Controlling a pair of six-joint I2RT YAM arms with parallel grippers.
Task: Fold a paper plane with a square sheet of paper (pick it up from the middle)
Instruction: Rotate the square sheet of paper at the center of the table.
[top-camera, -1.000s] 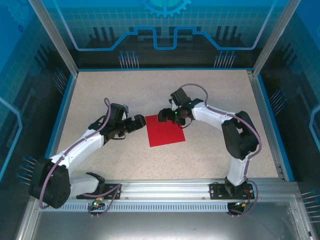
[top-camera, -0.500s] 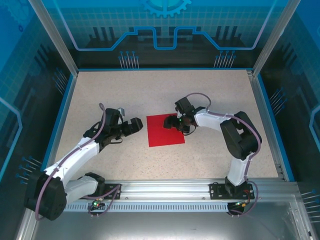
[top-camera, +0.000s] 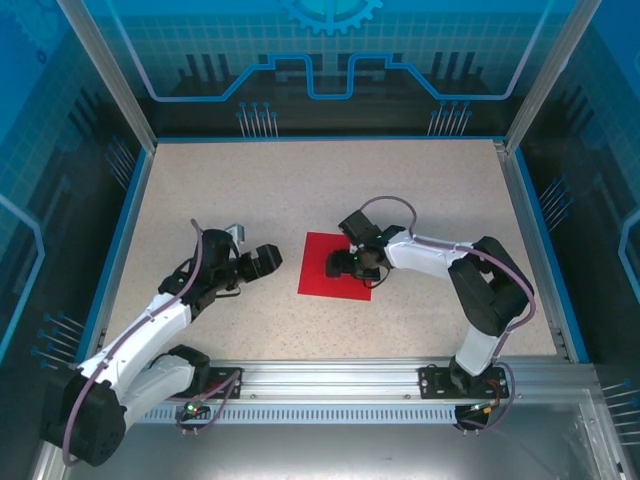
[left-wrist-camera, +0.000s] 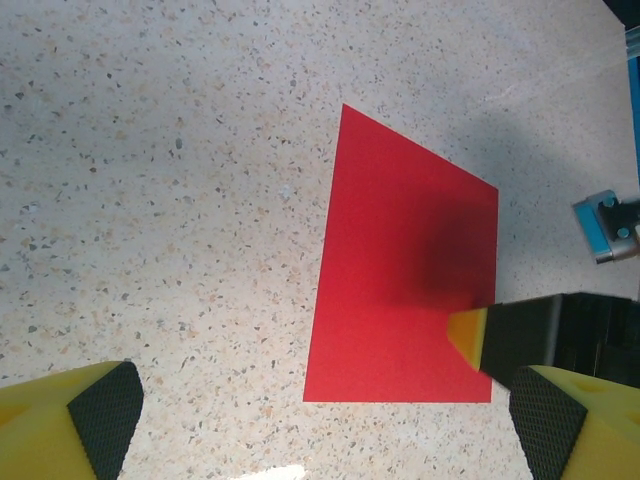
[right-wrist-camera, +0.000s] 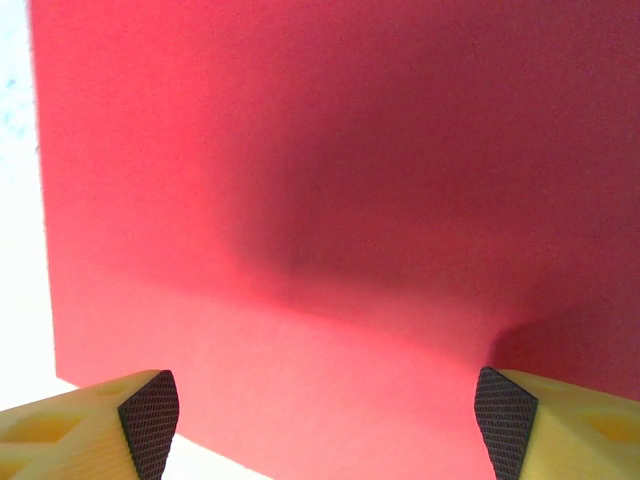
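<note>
1. The square sheet of paper (top-camera: 318, 278) lies flat and unfolded on the surface (top-camera: 200, 190), midway between the two arms, where either can reach it.
2. Just left of it sits the left pincer (top-camera: 268, 257), jaws spread fully and empty, apart from the paper's edge. It is likely placed there to pin or crease.
3. Over the sheet's middle hangs the right pincer (top-camera: 338, 265), jaws wide and gripping nothing, low enough to shadow the paper. I'd judge it's lined up for the centre pick-up.
</note>
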